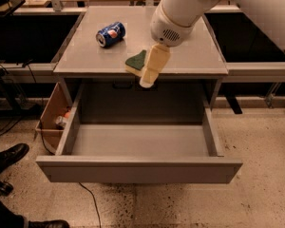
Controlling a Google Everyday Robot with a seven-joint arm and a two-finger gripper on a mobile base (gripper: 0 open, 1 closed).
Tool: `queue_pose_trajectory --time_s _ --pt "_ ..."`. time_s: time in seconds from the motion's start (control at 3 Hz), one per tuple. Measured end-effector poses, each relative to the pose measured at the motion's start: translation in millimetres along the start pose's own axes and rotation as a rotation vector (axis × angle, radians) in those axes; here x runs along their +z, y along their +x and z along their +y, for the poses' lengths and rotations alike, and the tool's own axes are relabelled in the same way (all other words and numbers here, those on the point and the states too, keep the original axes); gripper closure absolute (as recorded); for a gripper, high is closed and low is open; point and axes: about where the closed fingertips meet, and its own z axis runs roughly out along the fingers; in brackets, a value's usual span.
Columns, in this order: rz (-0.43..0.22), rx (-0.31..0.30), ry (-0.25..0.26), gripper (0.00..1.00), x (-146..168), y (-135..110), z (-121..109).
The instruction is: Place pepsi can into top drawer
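The blue pepsi can [110,34] lies on its side on the grey cabinet top [190,56], at the back left. The top drawer [137,141] is pulled fully out and nothing lies in it; its flat front panel [137,171] faces me. My gripper [150,76] hangs from the white arm over the front edge of the cabinet top, right of and nearer than the can, and partly covers a green sponge [136,61]. It holds nothing that I can see.
A brown cardboard box [52,115] with small items stands on the floor at the left of the drawer. Shoes [7,156] are at the lower left. Dark shelving and rails run along the back.
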Motion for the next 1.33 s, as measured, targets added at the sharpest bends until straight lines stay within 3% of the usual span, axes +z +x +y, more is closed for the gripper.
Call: queue_pose_trajectory --time_s 0.33,1.0,1.33 --pt "-0.043 0.032 0.016 0.0 15.3 -12.2 -10.4" --pt "-0.116 0.174 0.088 0.0 78.8 -64.6 -77.4" --pt "-0.132 0.272 0.154 0.0 110.2 -85.8 -109.2"
